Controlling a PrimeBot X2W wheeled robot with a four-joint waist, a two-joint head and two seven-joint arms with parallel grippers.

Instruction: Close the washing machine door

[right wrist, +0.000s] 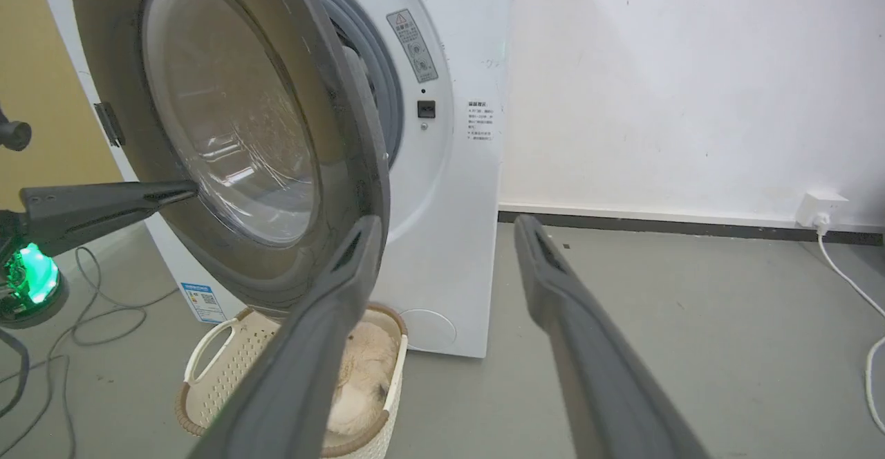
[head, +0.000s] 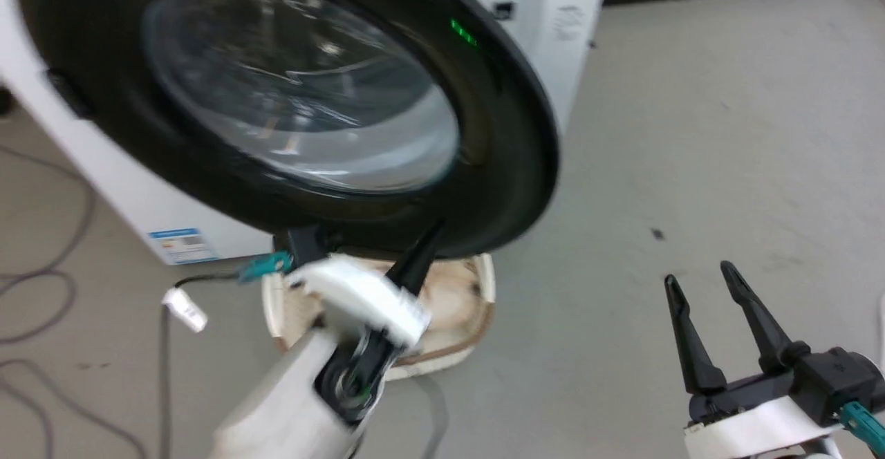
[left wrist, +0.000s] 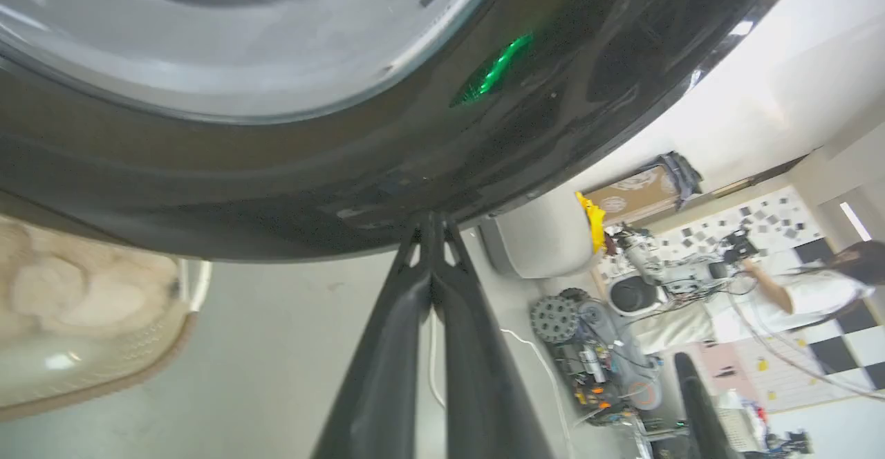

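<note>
The washing machine door, a big black-rimmed disc with a bulging glass centre, stands partly swung out from the white washing machine. The grey rubber ring shows behind its edge. My left gripper is shut and empty, its tip against the door's black rim near the lower edge. In the left wrist view the left gripper meets that rim. In the right wrist view the left gripper touches the door on its outer face. My right gripper is open, well right of the door and holding nothing; the right gripper points at the machine front.
A white laundry basket holding a pale plush toy sits on the floor under the door. Grey cables lie on the floor at the left. A wall socket with a white cord is at the right. A person stands far off beside equipment.
</note>
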